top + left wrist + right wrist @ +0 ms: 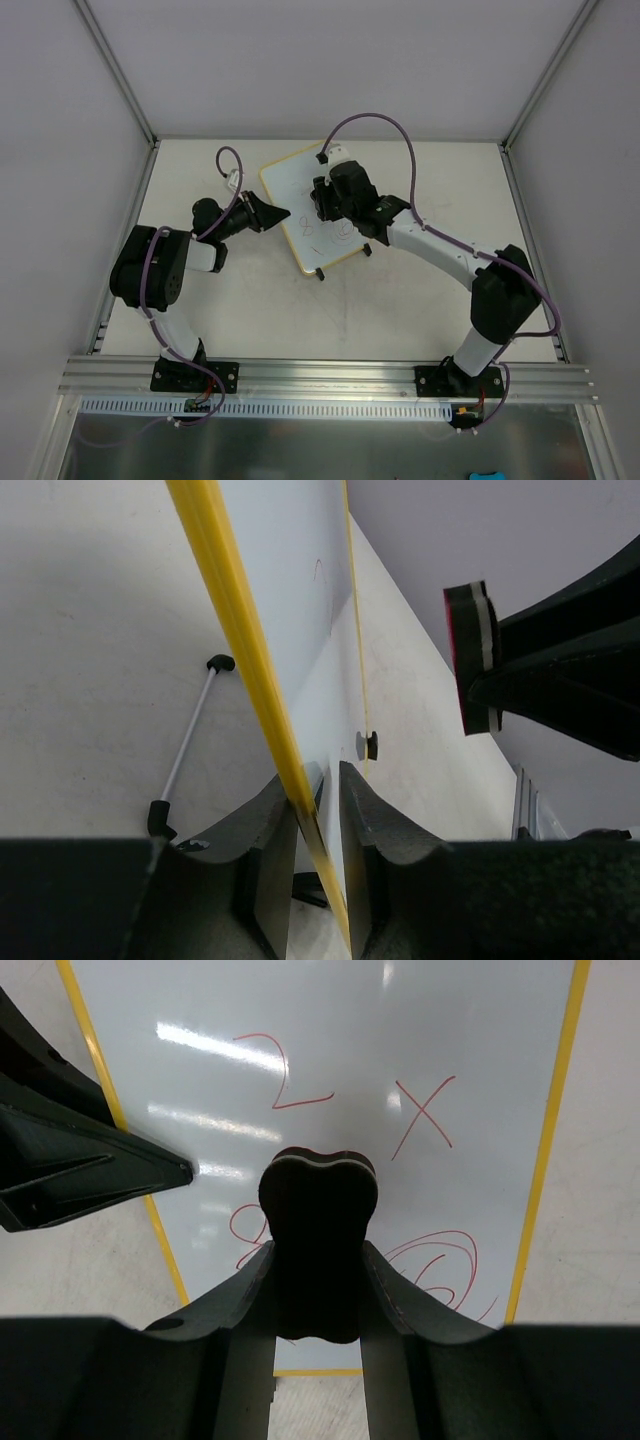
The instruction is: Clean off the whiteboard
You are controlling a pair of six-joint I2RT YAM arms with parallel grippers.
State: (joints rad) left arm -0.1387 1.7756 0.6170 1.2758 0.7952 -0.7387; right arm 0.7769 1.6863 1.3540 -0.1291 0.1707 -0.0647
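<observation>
A glossy white rectangular whiteboard (350, 1040) with a thin yellow rim fills the view from 10 to 2 o'clock, propped at a slant on a pale, lightly scuffed desk (600, 1210) that shows at 3 and 8 o'clock. At centre, the right gripper (318, 1260) reaches up from 6 o'clock, its two dark fingers (250, 1290) pressed against the sides of a dark, rounded eraser block (318, 1200) with a thin pale layer along its far end. Red marker marks lie on the board:
- a "2" (280, 1075) at 11 o'clock
- an "X" (422, 1115) at 1 o'clock
- a spiral scribble (440, 1260) at 4 o'clock
- loops (243, 1232) at 8 o'clock, partly hidden by the gripper

From 9 o'clock the black, wedge-shaped left gripper (150, 1167) points inward, its tip reaching past the board's yellow rim.
</observation>
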